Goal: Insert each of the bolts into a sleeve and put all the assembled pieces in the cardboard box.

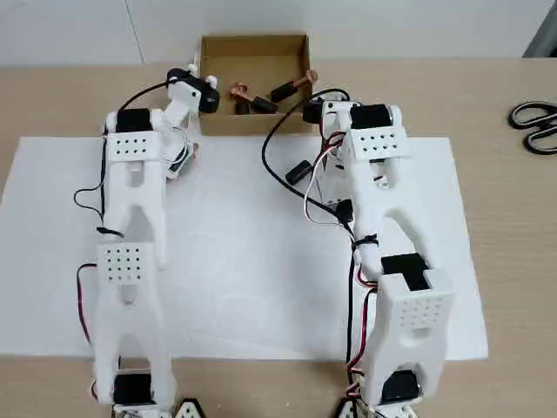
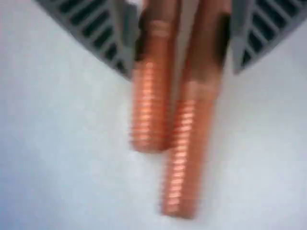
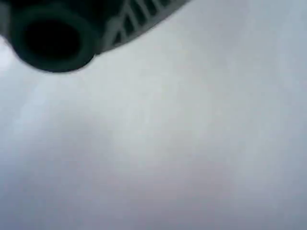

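Two copper threaded bolts point(image 2: 148, 96) point(image 2: 192, 143) hang side by side over the white sheet, and my left gripper point(image 2: 181, 69) is shut on them between its grey ribbed fingers point(image 2: 96, 33). In the high view that gripper point(image 1: 191, 150) sits just in front of the cardboard box's point(image 1: 254, 38) left front corner. A black hollow sleeve point(image 3: 50, 40) shows end-on beside a ribbed finger point(image 3: 134, 19) of my right gripper point(image 1: 324, 120), which is by the box's right front corner. Assembled copper-and-black pieces point(image 1: 252, 100) point(image 1: 291, 87) lie inside the box.
A white sheet point(image 1: 235, 261) covers the wooden table under both arms. Scissors point(image 1: 535, 126) lie at the far right edge. Loose black cables point(image 1: 296, 174) hang between the arms near the right arm's wrist.
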